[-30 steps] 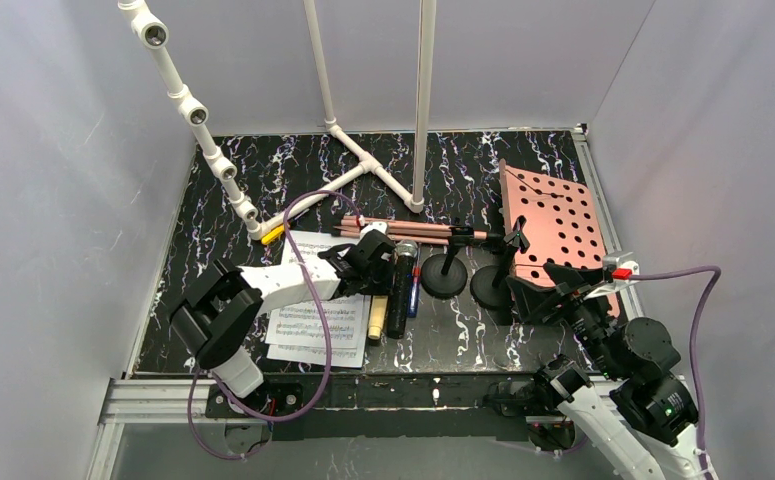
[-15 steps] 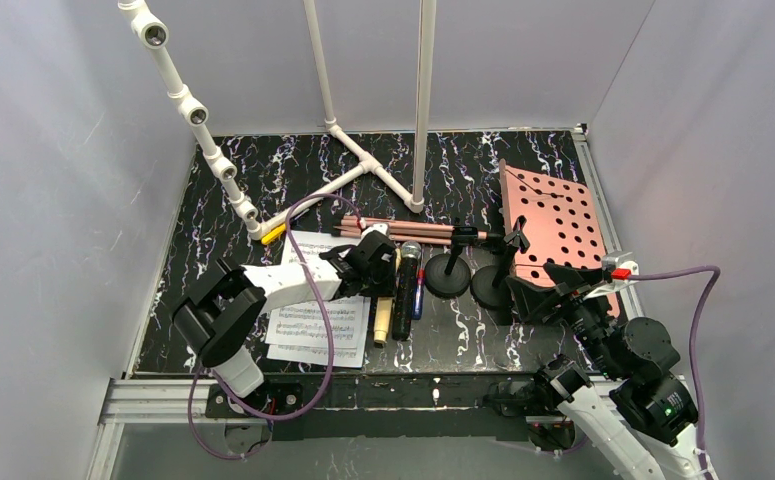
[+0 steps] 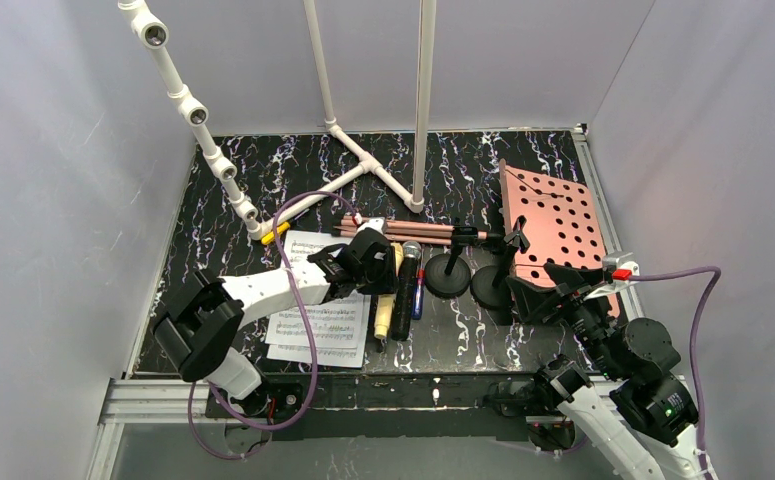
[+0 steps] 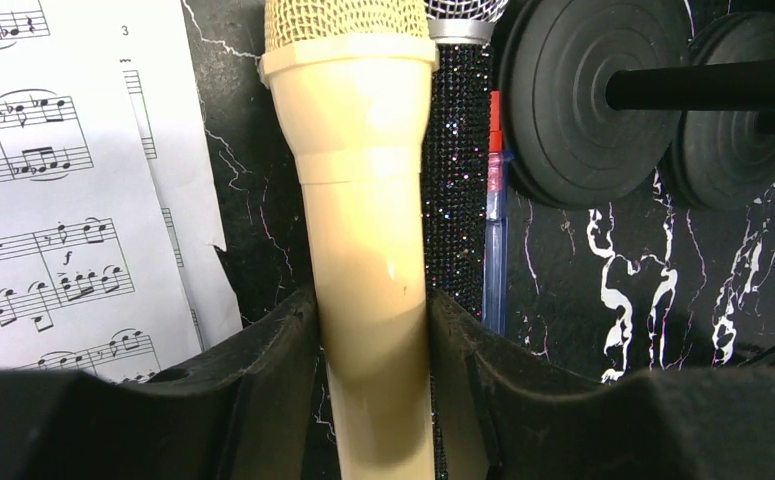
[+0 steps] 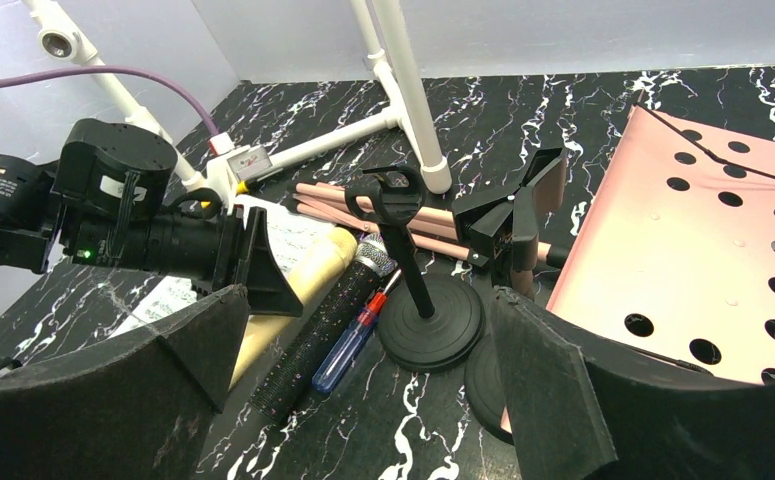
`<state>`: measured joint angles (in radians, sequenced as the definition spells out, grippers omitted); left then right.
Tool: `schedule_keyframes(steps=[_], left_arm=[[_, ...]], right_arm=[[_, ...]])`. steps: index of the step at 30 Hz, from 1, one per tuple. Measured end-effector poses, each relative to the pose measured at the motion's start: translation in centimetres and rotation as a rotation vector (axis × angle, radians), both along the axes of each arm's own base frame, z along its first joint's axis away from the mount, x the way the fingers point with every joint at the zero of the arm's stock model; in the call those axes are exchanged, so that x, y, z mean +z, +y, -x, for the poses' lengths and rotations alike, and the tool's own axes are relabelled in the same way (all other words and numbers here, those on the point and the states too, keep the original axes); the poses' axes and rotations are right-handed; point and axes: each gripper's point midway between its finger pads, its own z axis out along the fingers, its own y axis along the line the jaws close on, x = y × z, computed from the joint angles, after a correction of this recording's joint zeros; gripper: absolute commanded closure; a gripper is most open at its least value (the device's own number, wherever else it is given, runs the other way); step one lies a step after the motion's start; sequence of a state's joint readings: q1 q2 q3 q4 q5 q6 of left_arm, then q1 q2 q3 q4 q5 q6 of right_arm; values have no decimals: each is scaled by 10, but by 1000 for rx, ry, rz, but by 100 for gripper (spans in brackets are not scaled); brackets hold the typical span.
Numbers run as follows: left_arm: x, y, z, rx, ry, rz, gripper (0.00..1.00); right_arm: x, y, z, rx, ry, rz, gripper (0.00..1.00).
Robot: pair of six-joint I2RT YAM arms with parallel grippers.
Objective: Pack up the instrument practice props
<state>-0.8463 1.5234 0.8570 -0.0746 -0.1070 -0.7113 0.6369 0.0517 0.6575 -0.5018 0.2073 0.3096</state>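
My left gripper [image 3: 373, 262] is opening around the yellow microphone [image 4: 363, 200], its jaws on both sides of the handle just above the table. The black grey-headed microphone [image 3: 404, 295] lies right beside it. White sheet-music pages [image 3: 318, 325] lie to the left of both. Two black round-based mic poles [image 3: 444, 275] stand to the right, in front of the copper tripod legs [image 3: 413, 232]. The pink perforated music board [image 3: 558, 225] leans at the far right. My right gripper [image 5: 368, 300] hangs open near the poles, holding nothing.
A blue screwdriver with a red collar [image 5: 353, 345] lies between the black microphone and the nearer pole base. The white plastic pipe frame [image 3: 363, 160] stands at the back and runs along the left. Grey walls close in the table on three sides.
The left arm's elbow has swung left while its gripper stayed around the yellow microphone. Both microphones have shifted slightly right and turned a little. The right arm has not moved.
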Motion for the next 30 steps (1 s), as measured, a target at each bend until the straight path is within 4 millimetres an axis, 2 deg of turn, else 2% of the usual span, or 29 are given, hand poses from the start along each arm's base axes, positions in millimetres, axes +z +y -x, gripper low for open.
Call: schedule_keyframes(steps=[16, 21, 25, 30], left_arm=[[-11, 2, 3, 12, 18, -4, 53], [-9, 3, 4, 12, 17, -2, 47], [12, 7, 4, 10, -25, 17, 39], [66, 21, -1, 27, -146, 79, 30]], right_arm=[[1, -1, 1, 0, -4, -3, 1], [1, -1, 1, 0, -5, -3, 1], [1, -1, 1, 0, -5, -4, 1], [1, -1, 1, -3, -5, -4, 1]])
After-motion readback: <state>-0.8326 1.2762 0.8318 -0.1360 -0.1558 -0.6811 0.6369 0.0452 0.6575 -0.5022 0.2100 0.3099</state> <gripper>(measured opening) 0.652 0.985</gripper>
